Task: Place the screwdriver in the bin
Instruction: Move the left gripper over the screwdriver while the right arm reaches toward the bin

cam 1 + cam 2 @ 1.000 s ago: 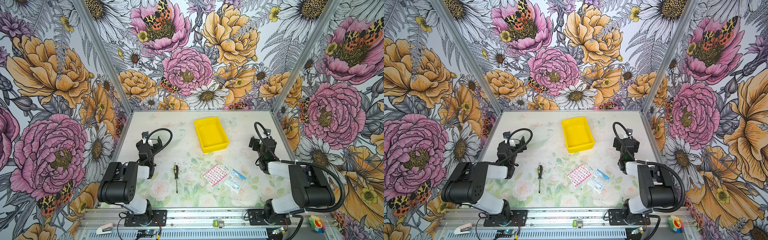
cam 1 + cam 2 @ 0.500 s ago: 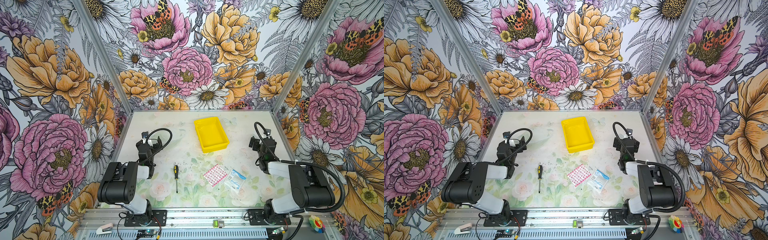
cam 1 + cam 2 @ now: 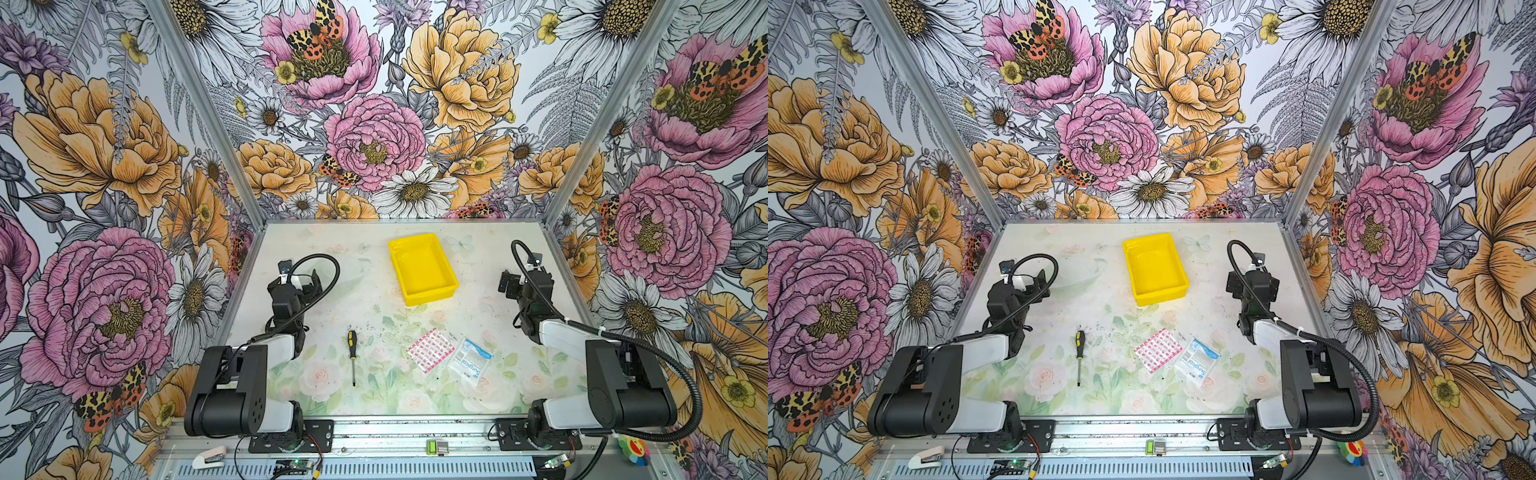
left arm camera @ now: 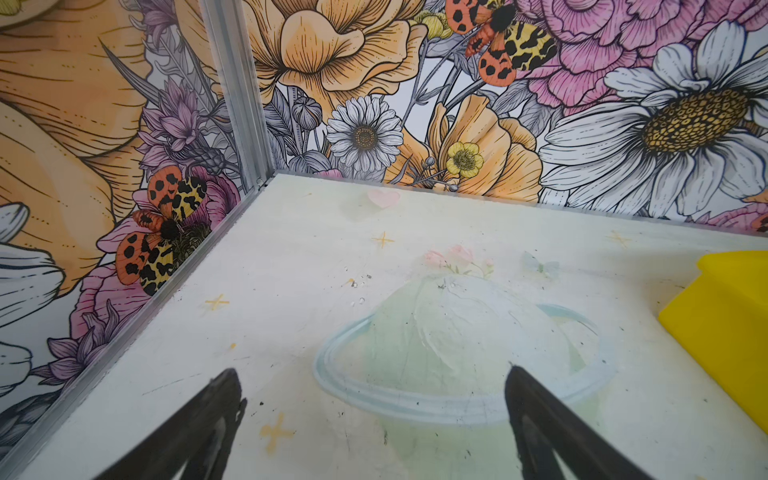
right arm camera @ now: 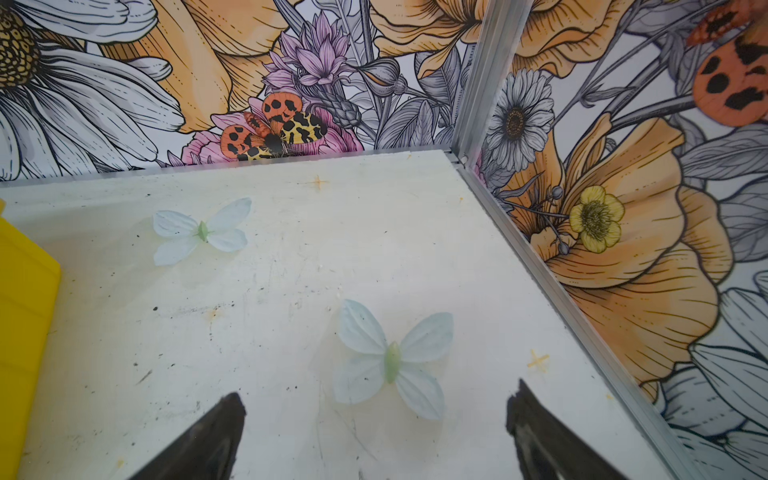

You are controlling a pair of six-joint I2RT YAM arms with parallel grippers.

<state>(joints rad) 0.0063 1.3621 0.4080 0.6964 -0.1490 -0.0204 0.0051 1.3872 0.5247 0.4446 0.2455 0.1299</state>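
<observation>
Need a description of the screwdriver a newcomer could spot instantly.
Find the yellow bin at the back middle of the table. Nearer the front and to its left, the screwdriver lies flat, left of a pink-checked packet. It's the only slim item: black-and-yellow handle, thin silver shaft.

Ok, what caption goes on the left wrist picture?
Open left gripper over the table, yellow bin at the picture's edge.
</observation>
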